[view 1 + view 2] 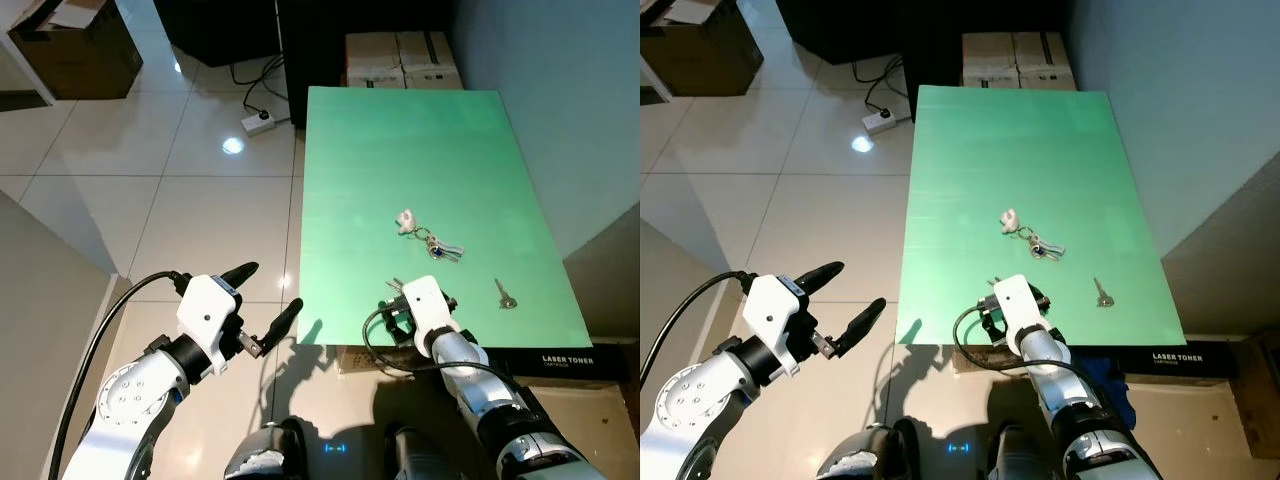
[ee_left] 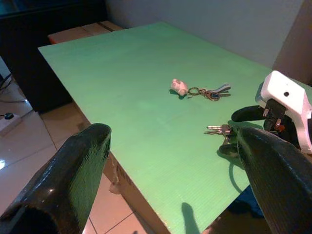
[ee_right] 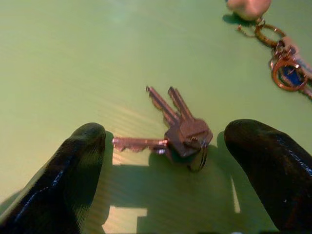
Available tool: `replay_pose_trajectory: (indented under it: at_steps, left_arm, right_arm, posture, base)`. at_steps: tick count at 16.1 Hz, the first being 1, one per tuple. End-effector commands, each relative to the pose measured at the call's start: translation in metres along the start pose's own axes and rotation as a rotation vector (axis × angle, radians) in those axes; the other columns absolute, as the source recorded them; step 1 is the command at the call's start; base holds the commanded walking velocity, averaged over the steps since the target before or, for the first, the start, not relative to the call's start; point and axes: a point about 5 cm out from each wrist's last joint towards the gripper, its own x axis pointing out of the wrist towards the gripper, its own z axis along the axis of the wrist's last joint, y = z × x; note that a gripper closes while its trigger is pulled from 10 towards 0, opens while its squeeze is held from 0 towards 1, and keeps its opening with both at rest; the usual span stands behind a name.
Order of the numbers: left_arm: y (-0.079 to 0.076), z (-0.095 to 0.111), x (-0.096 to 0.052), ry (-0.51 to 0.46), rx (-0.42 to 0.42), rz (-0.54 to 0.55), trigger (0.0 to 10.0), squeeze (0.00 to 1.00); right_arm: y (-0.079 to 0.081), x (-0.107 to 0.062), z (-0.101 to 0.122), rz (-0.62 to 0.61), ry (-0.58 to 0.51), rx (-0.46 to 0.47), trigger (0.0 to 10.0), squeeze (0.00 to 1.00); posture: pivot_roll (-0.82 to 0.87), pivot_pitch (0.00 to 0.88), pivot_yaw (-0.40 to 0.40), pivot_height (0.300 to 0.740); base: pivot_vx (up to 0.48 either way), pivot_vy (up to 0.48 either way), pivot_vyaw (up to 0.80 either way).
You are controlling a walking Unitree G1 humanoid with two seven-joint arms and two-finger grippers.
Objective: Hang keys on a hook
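While right hand (image 3: pixel 165 170) straddles keys (image 3: pixel 178 134), keyring (image 1: pixel 432 240), lone key (image 1: pixel 505 294) nearby

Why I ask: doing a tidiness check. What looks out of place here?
Keys are scattered on the green table: a bunch between the open right gripper fingers, a keychain and a single key. Nothing is damaged or spilled.

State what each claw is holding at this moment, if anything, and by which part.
Nothing is held. The right claw is open, its fingers either side of the bunch of keys lying on the green table. The left claw is open over the floor.
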Motion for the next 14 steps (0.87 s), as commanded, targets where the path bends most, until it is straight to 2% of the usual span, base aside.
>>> replay_pose_trajectory:
  at_steps: [1, 4, 5, 7, 9, 11, 12, 14]
  left_arm:
    - [0.001, 0.001, -0.002, 0.012, 0.007, 0.001, 10.0, 0.0]
    - [0.001, 0.005, 0.001, 0.004, -0.001, -0.019, 10.0, 0.0]
    - [0.001, 0.006, 0.002, -0.004, -0.002, -0.018, 10.0, 0.0]
    - [-0.003, 0.008, 0.001, -0.006, -0.021, -0.09, 10.0, 0.0]
    - [-0.006, 0.007, -0.003, 0.032, -0.027, -0.152, 10.0, 0.0]
    - [-0.006, 0.009, -0.005, 0.038, -0.039, -0.169, 10.0, 0.0]
    - [-0.006, 0.01, -0.005, 0.043, -0.03, -0.186, 10.0, 0.0]
    - [-0.005, 0.009, -0.005, 0.047, -0.026, -0.188, 10.0, 0.0]
  right_arm:
    - [0.0, 0.0, -0.003, 0.011, 0.011, 0.01, 10.0, 1.0]
    - [0.001, -0.001, -0.006, 0.037, 0.02, 0.046, 10.0, 1.0]
    - [0.002, -0.001, -0.007, 0.043, 0.022, 0.05, 10.0, 0.0]
    - [0.006, -0.001, -0.009, 0.054, 0.031, 0.069, 10.0, 0.0]
    - [0.007, -0.001, -0.009, 0.057, 0.036, 0.083, 10.0, 0.0]
    - [0.01, 0.0, -0.008, 0.062, 0.035, 0.095, 9.6, 0.0]
    - [0.01, 0.001, -0.007, 0.067, 0.036, 0.095, 4.9, 0.0]
    - [0.01, 0.001, -0.007, 0.066, 0.039, 0.096, 3.5, 0.0]
  posture:
    - [0.02, 0.249, 0.072, 0.74]
    - [0.02, 0.248, 0.072, 0.74]
    - [0.02, 0.248, 0.073, 0.74]
    - [0.02, 0.248, 0.071, 0.74]
    - [0.03, 0.254, 0.069, 0.74]
    - [0.03, 0.245, 0.071, 0.74]
    - [0.03, 0.247, 0.07, 0.74]
    - [0.02, 0.243, 0.07, 0.74]
  base:
    - [0.0, 0.0, 0.0]
    - [0.0, 0.0, 0.0]
    - [0.0, 0.0, 0.0]
    - [0.0, 0.0, 0.0]
    - [0.0, 0.0, 0.0]
    - [0.0, 0.0, 0.0]
    - [0.0, 0.0, 0.0]
    - [0.0, 0.0, 0.0]
